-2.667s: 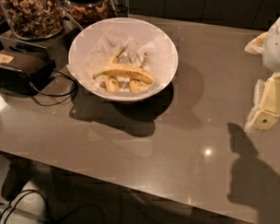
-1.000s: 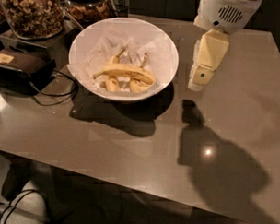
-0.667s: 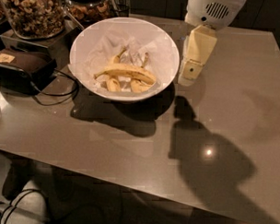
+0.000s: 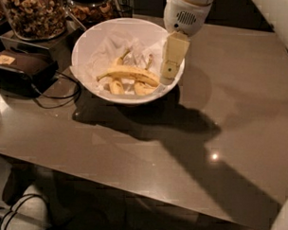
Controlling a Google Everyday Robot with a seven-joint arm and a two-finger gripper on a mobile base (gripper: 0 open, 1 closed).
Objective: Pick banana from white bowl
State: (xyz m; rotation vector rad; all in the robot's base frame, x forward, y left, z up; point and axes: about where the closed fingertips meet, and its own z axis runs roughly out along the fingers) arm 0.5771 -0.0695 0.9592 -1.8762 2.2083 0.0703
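Grey-brown table (image 4: 239, 110) fills most of the camera view, with glass jars of nuts (image 4: 31, 11) at upper left and a black box (image 4: 22, 67) with cables below them. White bowl (image 4: 90, 37) sits upper centre, paper-lined. Banana (image 4: 131, 74) lies across the bowl's middle, two shorter ones beside it. Gripper (image 4: 167, 76) hangs over the bowl's right rim, just beside the banana's right end; whether clenched or released cannot be told.

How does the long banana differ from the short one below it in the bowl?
The banana is longer, spanning the middle of the bowl; the short banana looks stubby. The banana lies on top, partly covering the short banana. Both are yellow. The gripper hangs over the right rim of the bowl, near the banana's end.
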